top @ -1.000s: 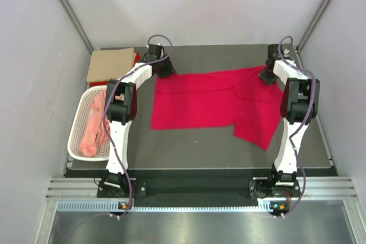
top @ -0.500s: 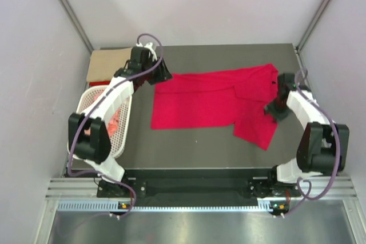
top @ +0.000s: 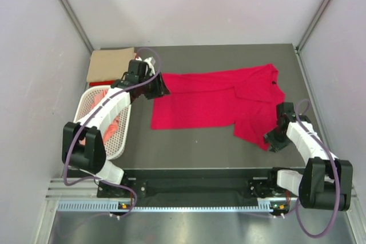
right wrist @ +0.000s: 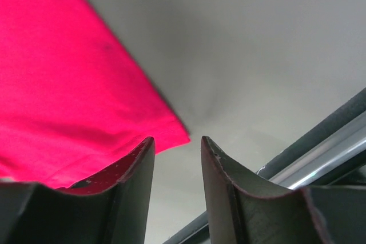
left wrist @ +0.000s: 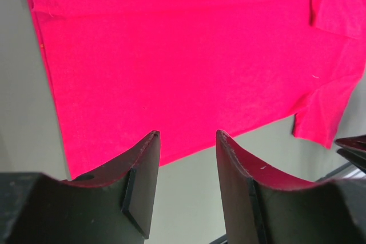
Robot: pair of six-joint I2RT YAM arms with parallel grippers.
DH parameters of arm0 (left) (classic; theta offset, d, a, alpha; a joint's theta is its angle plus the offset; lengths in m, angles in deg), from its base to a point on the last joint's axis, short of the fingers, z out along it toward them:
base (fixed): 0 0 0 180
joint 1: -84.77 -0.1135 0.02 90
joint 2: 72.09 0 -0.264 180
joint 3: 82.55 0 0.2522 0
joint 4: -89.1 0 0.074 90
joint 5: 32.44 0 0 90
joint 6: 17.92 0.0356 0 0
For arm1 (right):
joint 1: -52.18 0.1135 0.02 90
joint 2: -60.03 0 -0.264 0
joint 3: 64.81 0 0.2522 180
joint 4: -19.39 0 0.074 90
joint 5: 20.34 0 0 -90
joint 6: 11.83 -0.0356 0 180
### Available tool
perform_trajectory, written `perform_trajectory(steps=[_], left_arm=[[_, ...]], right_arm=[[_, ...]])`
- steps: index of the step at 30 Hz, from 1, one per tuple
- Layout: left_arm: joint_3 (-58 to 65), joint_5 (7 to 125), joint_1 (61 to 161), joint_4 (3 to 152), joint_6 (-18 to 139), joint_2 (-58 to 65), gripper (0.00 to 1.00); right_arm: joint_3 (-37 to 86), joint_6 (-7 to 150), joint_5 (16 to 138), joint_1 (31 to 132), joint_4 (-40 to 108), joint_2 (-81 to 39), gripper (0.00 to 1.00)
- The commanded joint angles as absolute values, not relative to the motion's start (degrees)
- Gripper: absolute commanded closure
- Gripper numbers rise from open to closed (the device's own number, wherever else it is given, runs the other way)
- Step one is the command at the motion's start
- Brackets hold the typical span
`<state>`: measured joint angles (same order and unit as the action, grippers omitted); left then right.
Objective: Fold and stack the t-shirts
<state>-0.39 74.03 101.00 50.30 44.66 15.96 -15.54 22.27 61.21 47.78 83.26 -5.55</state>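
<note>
Both grippers: we see the left gripper (left wrist: 187,135) and the right gripper (right wrist: 176,140) with fingers parted and nothing between them.
Left gripper place: over the left edge of the red shirt (top: 211,98), centre-left in the overhead view.
Right gripper place: at the shirt's lower right corner, the cloth tip just beside the fingers.
Red shirt: spread on the table (top: 200,147), its right part lying doubled at a slant; we judge the fold barely begun.
Done: a tan shirt (top: 110,65) lies folded at upper left, over something red.
Remaining: a pink shirt (top: 117,124) waits crumpled in the basket (top: 84,104); roughly midway, we reckon.
</note>
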Motion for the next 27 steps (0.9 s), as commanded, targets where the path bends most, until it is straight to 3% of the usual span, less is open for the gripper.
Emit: perform_trajectory(steps=[1,9,12,13,15,27], left_arm=[[-1.29,75.05,100.85,51.69,45.36,11.76,0.51],[-2.69,74.26,100.77,51.87,44.13,11.58,0.51],[-3.66,72.5,100.5,51.52,42.55,11.15,0.51],[-4.27,72.06,100.33,51.17,41.85,11.06,0.51],[-5.06,71.88,99.8,50.56,41.67,10.18,0.51],[-11.65,63.1,99.01,40.36,46.77,8.34,0.57]], right_arm=[[-18.34,20.43,60.78,47.35,80.02,-4.48,0.63],[-22.83,18.84,60.87,47.35,75.26,-4.83,0.67],[-23.54,18.67,60.26,47.35,74.29,-4.57,0.78],[-23.36,18.67,60.0,47.35,74.2,-4.31,0.9],[-22.75,19.1,59.38,47.35,74.9,-3.26,1.0],[-11.06,23.68,61.92,47.79,77.02,4.3,1.0]])
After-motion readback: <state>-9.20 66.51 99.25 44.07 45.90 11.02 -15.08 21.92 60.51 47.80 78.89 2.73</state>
